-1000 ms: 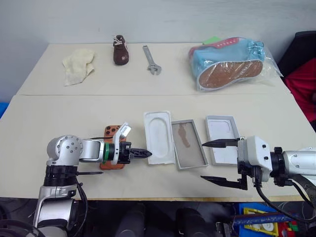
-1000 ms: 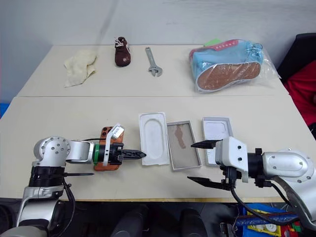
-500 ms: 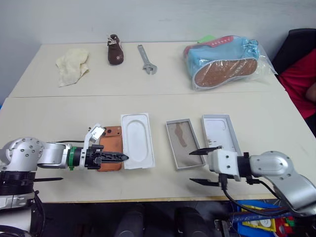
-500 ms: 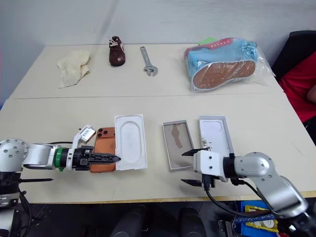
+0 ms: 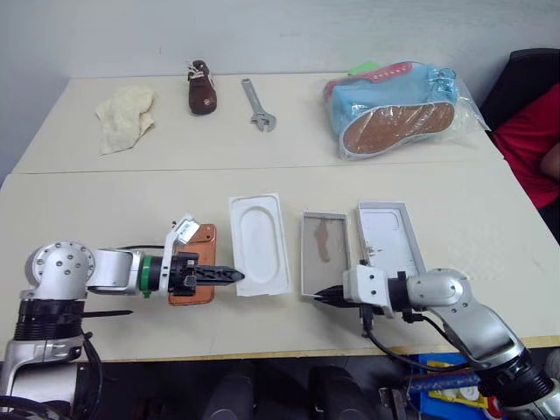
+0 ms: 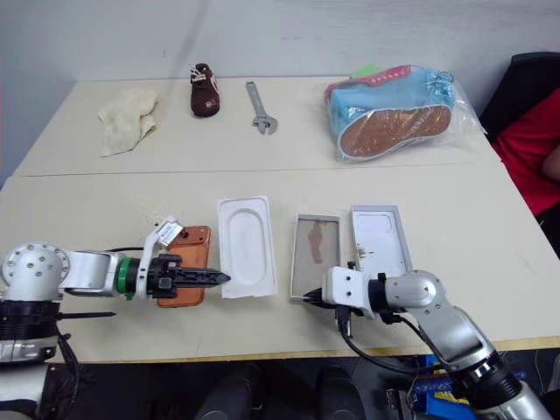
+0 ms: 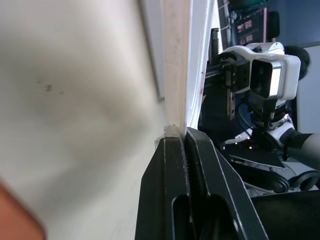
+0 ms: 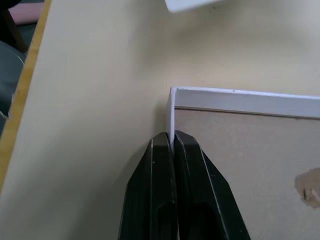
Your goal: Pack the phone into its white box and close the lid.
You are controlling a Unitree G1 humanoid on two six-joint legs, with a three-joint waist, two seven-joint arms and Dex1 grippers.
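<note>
Our left gripper has its jaws clamped on the left rim of the one white insert, the phone lying under that arm. Our right gripper pinches the white box at its near corner by the bench edge; the lid lies just beyond.

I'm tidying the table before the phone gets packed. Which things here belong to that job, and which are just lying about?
Belong to the job:
phone
white box
lid
white insert

Just lying about:
cloth
small brown shoe
wrench
bagged blue shoe
</note>
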